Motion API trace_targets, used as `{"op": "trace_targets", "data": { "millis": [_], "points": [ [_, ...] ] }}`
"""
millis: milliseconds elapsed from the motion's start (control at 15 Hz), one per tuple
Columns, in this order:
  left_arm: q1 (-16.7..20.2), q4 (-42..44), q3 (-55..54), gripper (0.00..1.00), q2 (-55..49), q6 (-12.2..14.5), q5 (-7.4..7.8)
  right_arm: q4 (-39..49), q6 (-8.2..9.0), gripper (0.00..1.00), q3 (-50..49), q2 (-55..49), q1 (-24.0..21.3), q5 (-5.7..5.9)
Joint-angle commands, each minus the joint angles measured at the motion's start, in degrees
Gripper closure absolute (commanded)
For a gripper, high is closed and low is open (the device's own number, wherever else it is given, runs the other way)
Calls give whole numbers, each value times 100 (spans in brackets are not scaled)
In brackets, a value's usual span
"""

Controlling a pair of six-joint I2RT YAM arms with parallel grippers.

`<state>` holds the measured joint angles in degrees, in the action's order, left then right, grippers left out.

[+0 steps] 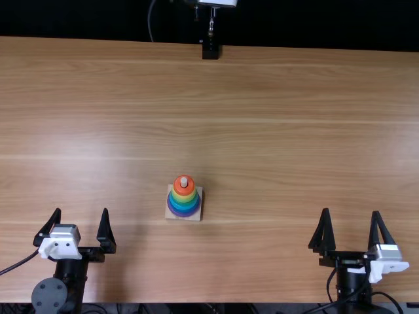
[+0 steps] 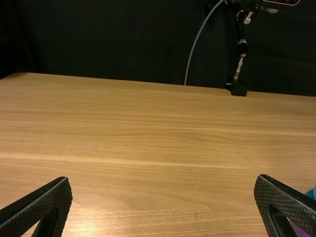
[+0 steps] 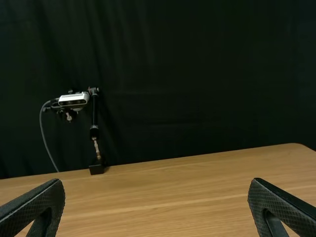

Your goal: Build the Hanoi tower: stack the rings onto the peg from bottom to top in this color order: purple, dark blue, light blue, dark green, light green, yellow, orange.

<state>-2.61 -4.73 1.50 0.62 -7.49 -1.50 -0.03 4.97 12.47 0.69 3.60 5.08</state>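
In the top view, rings are stacked on the peg (image 1: 184, 182) of a square wooden base (image 1: 194, 218) near the middle of the table, with the orange ring (image 1: 178, 189) uppermost, then yellow, green and blue shades, and purple lowest. The peg's pale tip shows above the orange ring. My left gripper (image 1: 80, 226) stands open at the lower left, apart from the tower; in its wrist view the left gripper (image 2: 163, 202) has nothing between its fingers. At the lower right, my right gripper (image 1: 350, 226) is open and empty, also in its wrist view (image 3: 155, 205).
A camera stand's black foot (image 1: 210, 52) sits at the table's far edge, with a cable beside it. Bare wooden table (image 1: 275, 144) surrounds the tower, and a dark curtain (image 3: 197, 89) hangs behind the table.
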Motion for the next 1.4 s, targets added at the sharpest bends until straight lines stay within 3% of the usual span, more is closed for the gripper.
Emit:
{"op": "trace_targets", "data": {
  "millis": [0, 400, 600, 867, 1000, 1133, 1333],
  "points": [
    [33, -33, -150, 0, -62, 74, -61, 29, -2, 0, 45, -69, -61, 51],
    [33, -33, -150, 0, -62, 63, -61, 39, -2, 0, -447, -69, -52, 51],
    [33, -33, -150, 0, -62, 63, -61, 50, 9, 0, -1080, -69, -61, -2],
    [33, -33, -150, 0, -62, 74, -61, -24, 20, 0, -1168, -69, -52, -34],
    [33, -33, -150, 0, -62, 74, -61, -298, -75, 0, -1168, -69, -43, -55],
    [33, -33, -150, 0, -62, 63, -61, -288, -286, 0, -1168, -69, -43, -55],
    [33, -33, -150, 0, -62, 63, -61, -309, -297, 0, -1177, -69, -43, -44]
  ]
}}
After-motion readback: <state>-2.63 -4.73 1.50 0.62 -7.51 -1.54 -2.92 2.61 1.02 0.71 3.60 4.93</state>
